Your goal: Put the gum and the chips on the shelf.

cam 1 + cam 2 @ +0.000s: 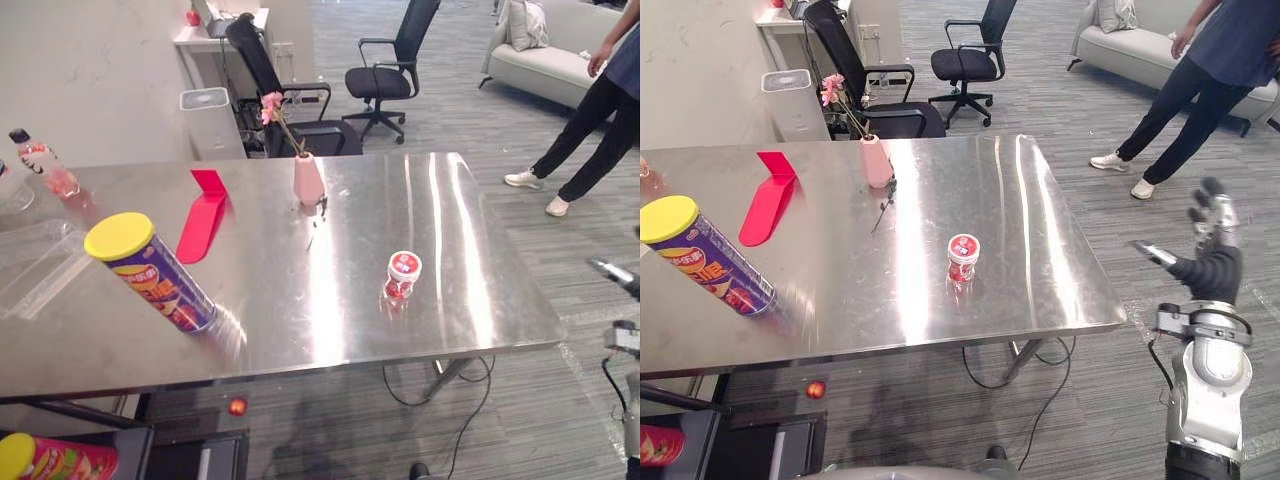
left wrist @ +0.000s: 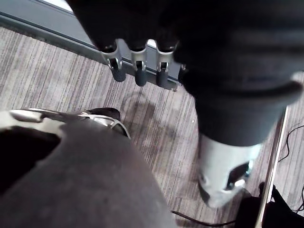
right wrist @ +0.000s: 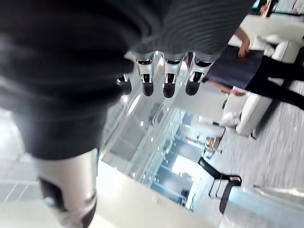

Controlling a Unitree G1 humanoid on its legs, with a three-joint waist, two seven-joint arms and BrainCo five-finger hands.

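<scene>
Sitting on the steel table (image 1: 450, 200), the gum tub (image 1: 402, 275) is right of centre and the chips can (image 1: 150, 272) is near the front left. Right hand (image 1: 1212, 240) is raised beside the table, fingers straight and empty; left hand (image 2: 139, 73) hangs relaxed, empty.

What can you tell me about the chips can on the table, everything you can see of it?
The chips can is a tall round tube, purple-blue with orange and red print, closed with a yellow lid. It stands on its base on the shiny metal table, near the front edge on the robot's left, and its foot is mirrored in the steel. Only the table touches it; the red stand behind it sits apart.
</scene>
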